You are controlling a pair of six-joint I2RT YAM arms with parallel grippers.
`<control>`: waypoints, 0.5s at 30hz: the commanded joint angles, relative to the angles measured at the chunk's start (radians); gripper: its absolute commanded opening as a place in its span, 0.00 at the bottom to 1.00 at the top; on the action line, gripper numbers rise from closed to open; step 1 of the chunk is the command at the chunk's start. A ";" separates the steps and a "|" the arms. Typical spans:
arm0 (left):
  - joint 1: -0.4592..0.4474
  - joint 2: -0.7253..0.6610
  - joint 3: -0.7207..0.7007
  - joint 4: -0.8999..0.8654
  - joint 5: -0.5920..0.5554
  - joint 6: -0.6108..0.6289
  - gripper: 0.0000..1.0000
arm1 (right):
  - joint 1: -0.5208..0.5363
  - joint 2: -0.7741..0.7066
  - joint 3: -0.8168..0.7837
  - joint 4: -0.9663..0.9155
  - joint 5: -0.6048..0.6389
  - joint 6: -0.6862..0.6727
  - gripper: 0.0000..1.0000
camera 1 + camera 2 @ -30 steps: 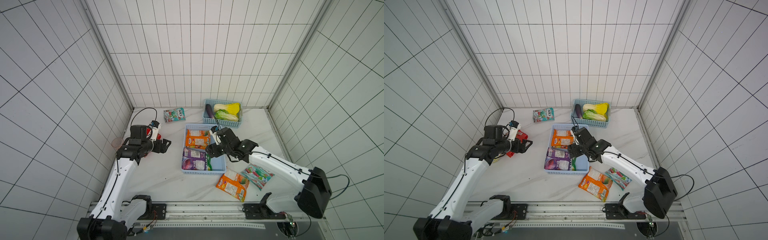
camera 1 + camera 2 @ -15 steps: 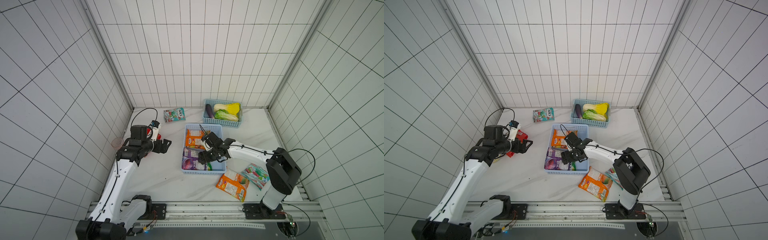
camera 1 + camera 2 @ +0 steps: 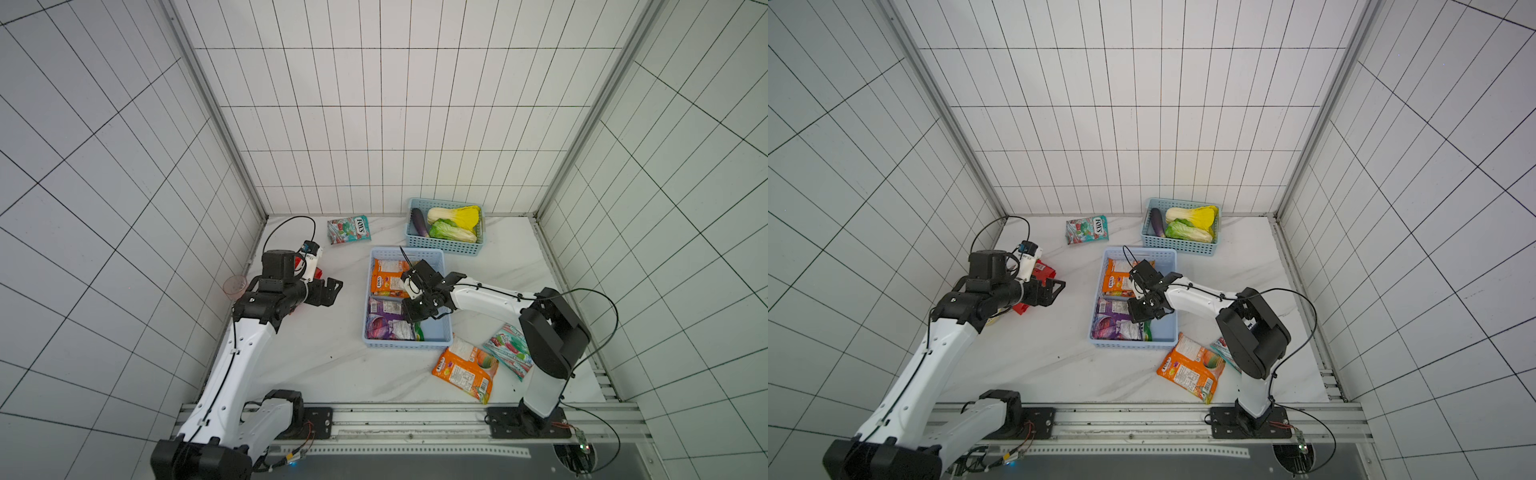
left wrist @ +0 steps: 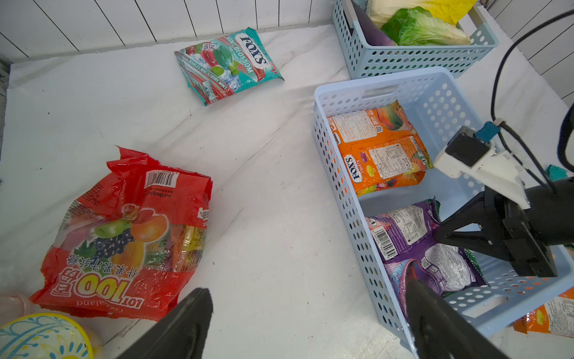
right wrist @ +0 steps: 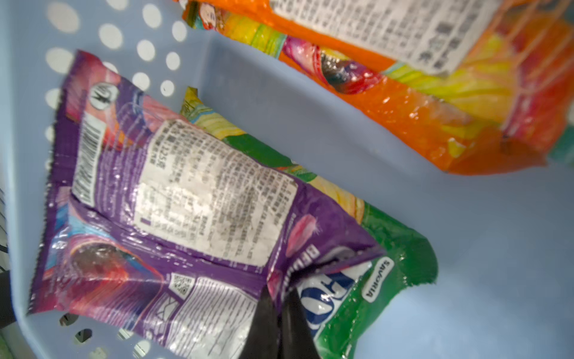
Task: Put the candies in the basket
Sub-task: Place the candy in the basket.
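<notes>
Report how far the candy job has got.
Done: orange bag, purple bag, green bag in the basket. In hand: right gripper shut at the purple bag's edge; left gripper open, empty. Left on the table: red bag, teal bag, second orange bag, striped bag.

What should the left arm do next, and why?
Probably bring the open left gripper down onto the red bag, then close. That bag lies on the table outside the basket, close by this gripper. The right gripper is occupied inside the basket, and its fingers seem shut on a corner of the purple bag.
</notes>
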 commanded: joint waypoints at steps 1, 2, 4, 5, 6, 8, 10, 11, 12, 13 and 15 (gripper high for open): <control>-0.003 -0.007 0.010 0.021 -0.014 -0.005 0.95 | -0.004 -0.050 -0.003 -0.009 -0.021 0.031 0.00; -0.006 -0.007 0.002 0.035 -0.012 -0.002 0.95 | -0.004 -0.058 -0.012 0.000 -0.036 0.040 0.00; -0.005 -0.007 0.001 0.031 0.011 -0.008 0.95 | -0.007 -0.059 0.006 -0.039 -0.045 0.032 0.00; 0.001 -0.006 0.011 0.019 0.019 -0.008 0.95 | -0.007 -0.060 0.022 -0.078 -0.042 0.024 0.00; 0.002 -0.004 0.018 0.013 0.016 -0.008 0.95 | -0.005 -0.063 0.034 -0.106 -0.036 0.019 0.00; -0.001 -0.005 0.012 0.024 -0.008 -0.004 0.95 | -0.004 -0.088 0.022 -0.117 -0.031 0.023 0.00; -0.005 -0.007 -0.005 0.038 -0.004 -0.002 0.95 | -0.004 -0.110 -0.003 -0.105 -0.022 0.028 0.00; -0.002 -0.007 -0.002 0.031 0.006 -0.005 0.95 | -0.005 -0.115 -0.010 -0.108 -0.014 0.023 0.00; 0.003 -0.006 0.008 0.019 0.016 -0.007 0.95 | -0.007 -0.118 -0.013 -0.119 -0.007 0.022 0.00; 0.005 -0.001 0.015 0.012 0.014 -0.009 0.95 | -0.007 -0.120 -0.016 -0.130 0.000 0.023 0.00; 0.002 -0.002 0.011 0.023 -0.008 -0.007 0.95 | -0.007 -0.126 -0.040 -0.113 -0.001 0.035 0.02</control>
